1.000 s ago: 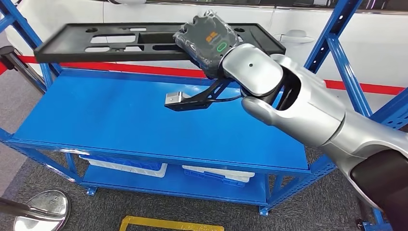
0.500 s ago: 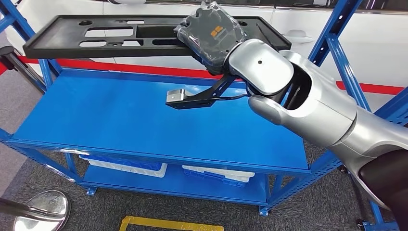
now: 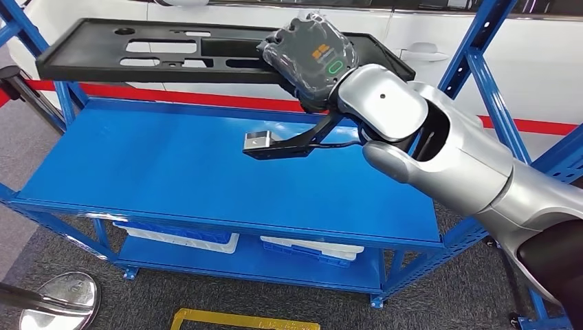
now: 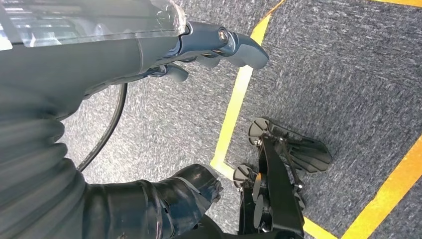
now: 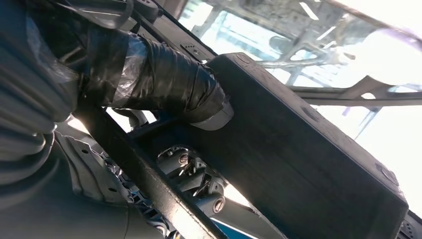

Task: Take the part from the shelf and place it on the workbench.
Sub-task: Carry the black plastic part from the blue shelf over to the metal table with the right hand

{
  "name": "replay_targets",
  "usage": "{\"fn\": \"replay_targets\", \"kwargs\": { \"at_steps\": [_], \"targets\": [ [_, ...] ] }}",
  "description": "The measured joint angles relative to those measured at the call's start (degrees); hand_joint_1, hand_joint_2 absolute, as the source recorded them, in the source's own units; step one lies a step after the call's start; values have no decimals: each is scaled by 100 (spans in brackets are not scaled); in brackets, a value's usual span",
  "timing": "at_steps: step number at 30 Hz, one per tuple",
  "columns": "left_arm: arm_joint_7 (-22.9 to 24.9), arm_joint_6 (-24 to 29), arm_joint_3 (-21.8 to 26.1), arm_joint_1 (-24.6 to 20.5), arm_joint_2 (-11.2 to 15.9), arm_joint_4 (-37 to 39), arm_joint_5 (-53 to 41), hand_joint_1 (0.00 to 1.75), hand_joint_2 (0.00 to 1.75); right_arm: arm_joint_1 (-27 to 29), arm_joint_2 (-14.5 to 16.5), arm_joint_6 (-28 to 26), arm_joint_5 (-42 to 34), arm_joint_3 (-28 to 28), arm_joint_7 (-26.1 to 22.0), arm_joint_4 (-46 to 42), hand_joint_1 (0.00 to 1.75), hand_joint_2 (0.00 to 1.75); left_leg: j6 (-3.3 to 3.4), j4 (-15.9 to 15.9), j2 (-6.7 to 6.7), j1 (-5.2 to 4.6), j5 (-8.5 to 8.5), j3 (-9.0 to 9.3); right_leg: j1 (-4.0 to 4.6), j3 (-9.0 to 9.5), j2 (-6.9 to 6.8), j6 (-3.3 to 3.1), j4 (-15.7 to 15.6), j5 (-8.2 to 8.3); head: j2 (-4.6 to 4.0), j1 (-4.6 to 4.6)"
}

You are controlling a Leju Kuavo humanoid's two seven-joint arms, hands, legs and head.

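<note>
Your right hand (image 3: 313, 58) is up over the blue shelf (image 3: 206, 172), gripping the long black part (image 3: 172, 51) at its right end. The part hangs in the air above the shelf's top deck, roughly level, touching nothing but your hand; it runs from the hand out toward the left upright of the rack. In the right wrist view the taped thumb (image 5: 169, 82) presses against the part's outer wall (image 5: 298, 164) and the darker fingers (image 5: 199, 181) reach up through its underside opening, so the wall is pinched between them. The wrist camera bracket (image 3: 275, 144) juts out below your forearm, clear of the deck. On the lower shelf sit two shallow bins (image 3: 179, 237) (blue with white rims, side by side). Your left hand (image 4: 214, 47) hangs over grey carpet (image 4: 348, 74) with yellow floor tape (image 4: 239, 99); its fingers are curled in, nothing in them. The round shiny base of a barrier post stands on the floor near the rack's left foot.
</note>
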Motion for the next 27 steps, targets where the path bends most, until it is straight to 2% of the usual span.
{"fn": "replay_targets", "kwargs": {
  "at_steps": [10,14,17,18,19,22,23,24,25,27],
  "targets": [
    [-73,-26,0,-1,0,0,-86,0,175,97,-59,-71,75,-3,-13,-28,175,175,22,13,-1,-25,-11,-5,-37,1,0,23,-4,1,1,0],
    [-73,-22,0,-1,0,0,-115,0,175,137,-68,-102,126,-3,-11,-27,175,175,71,32,-1,-50,-24,-14,-61,2,0,66,-9,2,1,0],
    [-73,-20,-1,-2,-4,0,-134,0,175,150,-77,-103,135,-3,-10,-27,175,175,146,-26,11,-46,38,8,-74,18,1,134,-27,13,1,-1],
    [-74,-20,-1,-4,-8,0,-140,0,175,154,-86,-105,137,-3,-9,-27,175,175,180,-78,23,-31,81,25,-73,3,-5,154,23,-52,1,-1],
    [-74,-20,-2,-6,-13,0,-146,0,175,159,-97,-109,139,-3,-8,-27,175,175,208,-131,36,-14,116,37,-72,-52,-11,167,172,-190,1,0],
    [-73,-20,-2,-9,-25,0,-163,0,175,205,-117,-121,140,-3,-9,-24,175,175,239,-154,57,-1,153,10,-97,-423,-25,200,1138,-772,1,1],
    [-73,-20,-2,-9,-26,0,-168,0,175,233,-118,-122,140,-3,-11,-21,175,175,236,-137,60,3,155,-9,-112,-506,-27,215,1386,-845,1,1],
    [-73,-20,-2,-9,-27,0,-173,0,175,257,-118,-122,142,-3,-13,-17,175,175,230,-115,61,10,158,-32,-129,-507,-30,230,1452,-812,0,1],
    [-73,-19,-2,-9,-29,0,-177,0,175,274,-118,-122,144,-3,-13,-14,175,175,220,-87,59,21,160,-57,-148,-400,-33,243,1293,-676,0,1],
    [-73,-18,-2,-7,-34,-1,-181,0,175,283,-118,-124,152,-3,-13,-9,175,175,174,-25,53,40,161,-112,-174,7,-37,261,568,-366,1,1]
  ]
}}
